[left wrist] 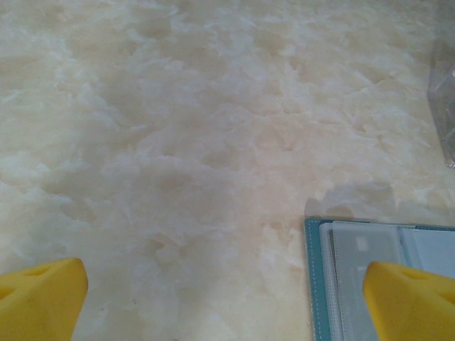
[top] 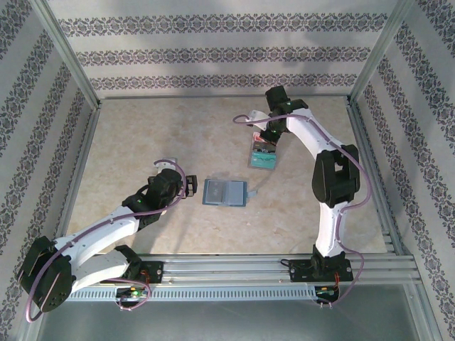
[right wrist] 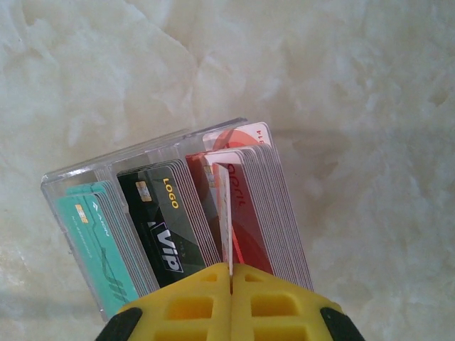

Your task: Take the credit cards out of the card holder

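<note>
Here, the right gripper [right wrist: 230, 278], its yellow fingertips pressed shut on a thin red-and-white plastic card [right wrist: 223, 206] held on edge, hangs over a clear plastic box [right wrist: 75, 174] toward the far right of the pale marbled tabletop [top: 142, 142]. The box carries three leaning stacks of flat plastic cards: teal [right wrist: 96, 241], black with gold lettering [right wrist: 167, 220] and red-orange [right wrist: 256, 206]. The pinched card points down at the near side of the red-orange stack.

The small teal-blue rectangular folding card holder [top: 225, 192] lies open, blue-grey inside up, near the middle of the tabletop and well apart from the box. The left gripper [top: 179, 186], spread wide and holding nothing, sits just beside the holder's left edge. In its wrist view one yellow fingertip [left wrist: 409, 302] shows over the holder's open face.

The step in hand looks like filing the card with the red-orange stack. Done well, that means tilting the card to match the lean of its neighbours and lowering it until its bottom edge is inside the box wall. Only then should the grip be eased off. Letting go from above risks the card skidding across the stacks or over the rim. Whether the holder's pockets hold more cards cannot be told.
</note>
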### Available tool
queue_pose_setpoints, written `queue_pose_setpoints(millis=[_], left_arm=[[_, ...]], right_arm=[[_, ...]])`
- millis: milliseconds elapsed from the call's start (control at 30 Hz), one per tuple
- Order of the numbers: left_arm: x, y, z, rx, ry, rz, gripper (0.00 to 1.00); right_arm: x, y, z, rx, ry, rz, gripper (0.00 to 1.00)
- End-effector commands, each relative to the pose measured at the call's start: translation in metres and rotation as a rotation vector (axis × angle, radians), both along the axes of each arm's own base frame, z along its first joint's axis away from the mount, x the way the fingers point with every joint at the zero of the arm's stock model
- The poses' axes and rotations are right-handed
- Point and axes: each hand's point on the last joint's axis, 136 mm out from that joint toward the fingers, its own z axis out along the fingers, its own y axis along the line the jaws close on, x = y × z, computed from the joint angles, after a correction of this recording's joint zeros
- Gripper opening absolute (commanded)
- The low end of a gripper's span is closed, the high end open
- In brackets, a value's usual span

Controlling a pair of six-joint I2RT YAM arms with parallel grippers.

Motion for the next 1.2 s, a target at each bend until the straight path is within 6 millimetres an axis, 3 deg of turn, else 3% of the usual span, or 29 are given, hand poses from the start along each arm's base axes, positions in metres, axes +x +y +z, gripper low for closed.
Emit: queue_pose_setpoints(millis=[0,800,1000,1167], left_arm=[[0.003,0.004,0.006,0.005,0.003,0.014,0.99],[0.005,0.007,0.006,0.016,0.003,0.021,0.99],[0.005,0.006,0.005,0.013,0.007,0.016,0.99],[0.004,0.006,0.003,0.013,0.014,0.015,0.99]], right_arm=[[0.007,-0.005,0.006,-0.02,-0.009,-0.004,0.0],[0.021,-0.005,-0.006,-0.074,-0.01,0.042,0.0],[0.022,-0.003,-0.009,-0.056,0.001,0.024,0.14],[0.026,-0.005,-0.01,-0.06,-0.004,0.009,0.17]])
